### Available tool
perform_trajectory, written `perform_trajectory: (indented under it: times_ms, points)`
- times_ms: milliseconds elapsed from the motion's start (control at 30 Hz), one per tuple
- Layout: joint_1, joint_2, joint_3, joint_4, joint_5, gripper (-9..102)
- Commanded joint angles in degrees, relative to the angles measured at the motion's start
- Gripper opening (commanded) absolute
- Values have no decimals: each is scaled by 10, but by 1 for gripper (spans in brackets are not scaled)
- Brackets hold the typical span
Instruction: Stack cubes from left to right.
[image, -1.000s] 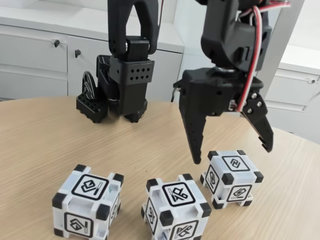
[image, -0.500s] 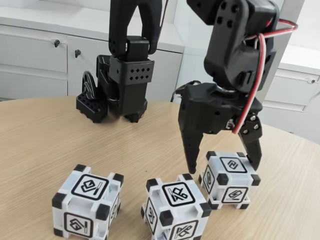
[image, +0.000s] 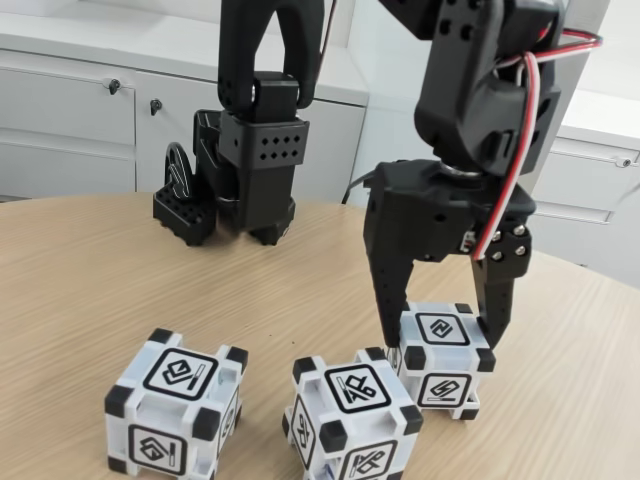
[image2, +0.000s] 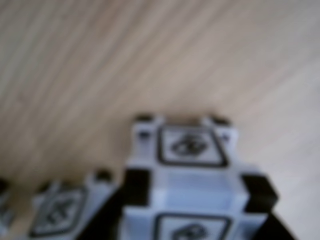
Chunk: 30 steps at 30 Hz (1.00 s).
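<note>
Three white cubes with black corners sit in a row near the front of the wooden table in the fixed view: the left cube (image: 178, 408), the middle cube (image: 352, 415) and the right cube (image: 441, 358). My black gripper (image: 444, 343) comes down from above, one finger against each side of the right cube, shut on it. That cube still looks to rest on the table, close to the middle cube. The blurred wrist view has the gripped cube (image2: 190, 172) filling its lower centre and the middle cube (image2: 57, 212) at lower left.
The arm's black base (image: 240, 175) stands at the back of the round table (image: 90, 290), whose edge curves off at the right. White cabinets (image: 70, 120) stand behind. Bare wood lies between the base and the row of cubes.
The gripper came down over the right cube and its fingers closed from wide apart onto the cube's sides. The cube shifted a little left toward the middle cube.
</note>
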<state>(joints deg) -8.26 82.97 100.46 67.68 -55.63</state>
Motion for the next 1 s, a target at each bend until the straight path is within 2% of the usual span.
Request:
perform_trajectory:
  times_ms: [0,167,433,667,967]
  points:
    - [7,10,-14,-3,8,18]
    - [-1,27,-14,-3,35,18]
    - [9,149,-13,4,96,16]
    - [12,238,-5,5,191,14]
    - [78,366,-3,3,318,14]
